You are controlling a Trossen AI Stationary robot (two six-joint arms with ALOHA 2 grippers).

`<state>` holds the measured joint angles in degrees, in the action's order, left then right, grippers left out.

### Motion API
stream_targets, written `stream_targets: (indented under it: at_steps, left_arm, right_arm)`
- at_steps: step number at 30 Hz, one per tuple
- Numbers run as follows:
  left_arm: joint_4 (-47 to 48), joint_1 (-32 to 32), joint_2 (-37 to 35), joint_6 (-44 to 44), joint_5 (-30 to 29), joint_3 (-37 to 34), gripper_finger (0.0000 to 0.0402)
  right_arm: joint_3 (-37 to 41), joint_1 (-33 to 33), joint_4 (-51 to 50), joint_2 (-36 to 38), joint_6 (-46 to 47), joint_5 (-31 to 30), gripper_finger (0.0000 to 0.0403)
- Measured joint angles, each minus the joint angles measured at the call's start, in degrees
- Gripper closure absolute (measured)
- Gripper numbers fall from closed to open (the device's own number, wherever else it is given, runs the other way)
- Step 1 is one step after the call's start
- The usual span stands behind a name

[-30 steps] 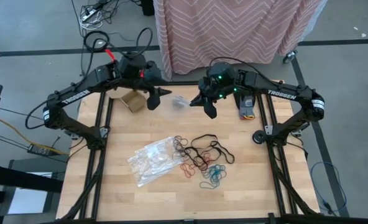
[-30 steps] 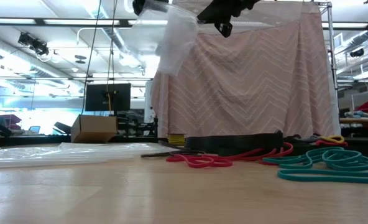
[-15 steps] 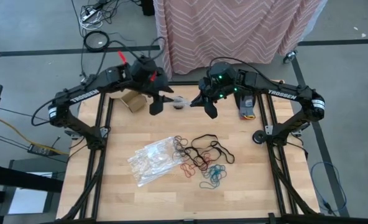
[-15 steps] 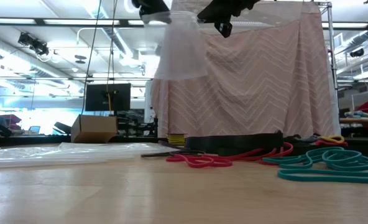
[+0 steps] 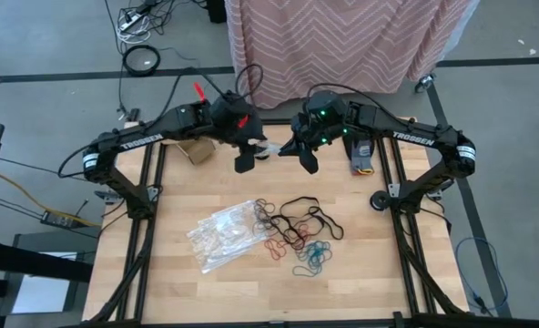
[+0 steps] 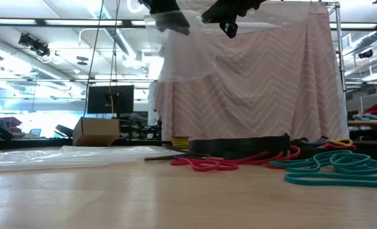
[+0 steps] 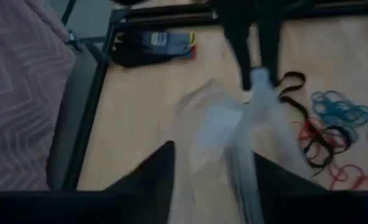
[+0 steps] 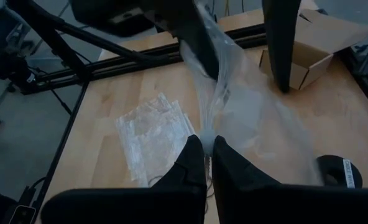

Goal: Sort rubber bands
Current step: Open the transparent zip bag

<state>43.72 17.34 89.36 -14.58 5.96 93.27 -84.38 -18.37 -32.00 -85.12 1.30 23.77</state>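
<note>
**Both grippers meet at a clear bag above the back of the table**

In the high view, a small cardboard box (image 5: 193, 148) sits in the upper left of the table (image 5: 188, 273), just beside the left arm. To its right the left gripper (image 5: 249, 153) reaches toward the frame's upper centre, where a clear plastic bag (image 5: 268, 148) hangs between the two arms. In the left wrist view the left gripper's dark fingers (image 7: 153, 174) stand apart, with the bag's film (image 7: 218, 134) draped between them; whether they press on it cannot be told.

Lower and left of centre in the high view, a stack of clear crinkly bags (image 5: 222, 234) lies flat on the wood. Immediately to its right are the rubber bands (image 5: 297, 228), spread loose on the table in the middle of the frame: black loops toward the top of the pile, red ones below them, teal ones at the lower right. In the low view they lie along the right half of the table's edge, red (image 6: 204, 164) then teal (image 6: 338, 168).

Right of the hanging bag, the right gripper (image 5: 299, 150) is at the upper centre of the high view. In the right wrist view its fingers (image 8: 193, 162) are pressed together, clamped on the bag's edge (image 8: 234, 109). A small black round disc (image 5: 377, 201) rests at the table's right edge.
</note>
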Motion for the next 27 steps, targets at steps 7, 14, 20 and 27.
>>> stream_targets:
  at_steps: [7,14,20,27]
  left_arm:
    - [1.25,0.01,0.57,4.66,-5.46,-0.07,0.0396]
    - [0.63,-0.21,0.04,7.77,-11.69,-0.02,0.0399]
    - [-0.89,-0.89,-0.62,10.60,-20.76,-0.02,0.0400]
    - [-14.82,-5.15,-0.62,11.45,-44.18,-0.02,0.0401]
  right_arm:
    - [-0.02,-0.50,0.39,0.00,1.53,-3.37,0.0385]
    - [-0.02,-2.60,5.79,1.34,5.59,-2.84,0.0339]
    - [-0.02,-4.92,8.38,6.67,8.56,-4.48,0.0280]
    - [-0.07,-7.14,8.86,10.82,19.72,-6.14,0.0253]
